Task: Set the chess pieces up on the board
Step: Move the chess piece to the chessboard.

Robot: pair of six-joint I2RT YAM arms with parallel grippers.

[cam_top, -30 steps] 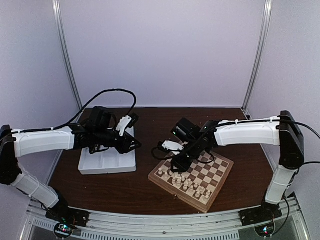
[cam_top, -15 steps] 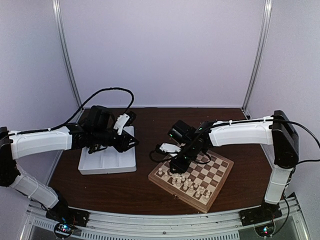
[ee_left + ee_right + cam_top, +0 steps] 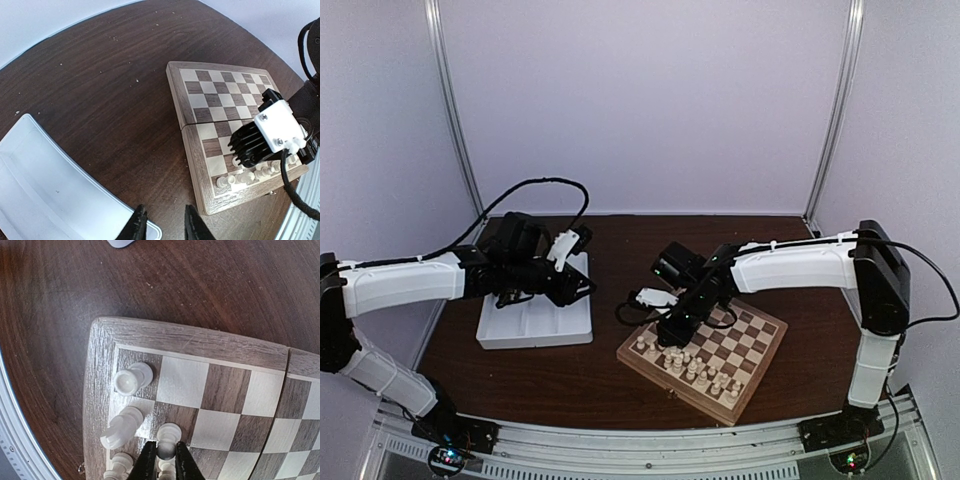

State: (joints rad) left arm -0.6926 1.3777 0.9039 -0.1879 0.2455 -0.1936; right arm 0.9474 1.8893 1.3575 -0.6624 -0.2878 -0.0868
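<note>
Pinching a small cream pawn (image 3: 168, 434) with a round head, near one corner of the board (image 3: 200, 340), the right gripper (image 3: 163, 462) has its fingers almost closed on it. Next, I think, it must move gently, because other cream pieces (image 3: 121, 427) stand close by. The left gripper (image 3: 165, 225), well off the board, is a little open and holds nothing.

Dk wood table (image 3: 620, 245): board (image 3: 748, 342) R, white tray (image 3: 535, 326) L.

Left arm (image 3: 405, 282) and right arm (image 3: 790, 268) have white shell links, black joints. Black cable (image 3: 535, 185) loops off the left one. Left gripper (image 3: 165, 212) fingers are black; white screwed block (image 3: 278, 125) on right wrist.
</note>
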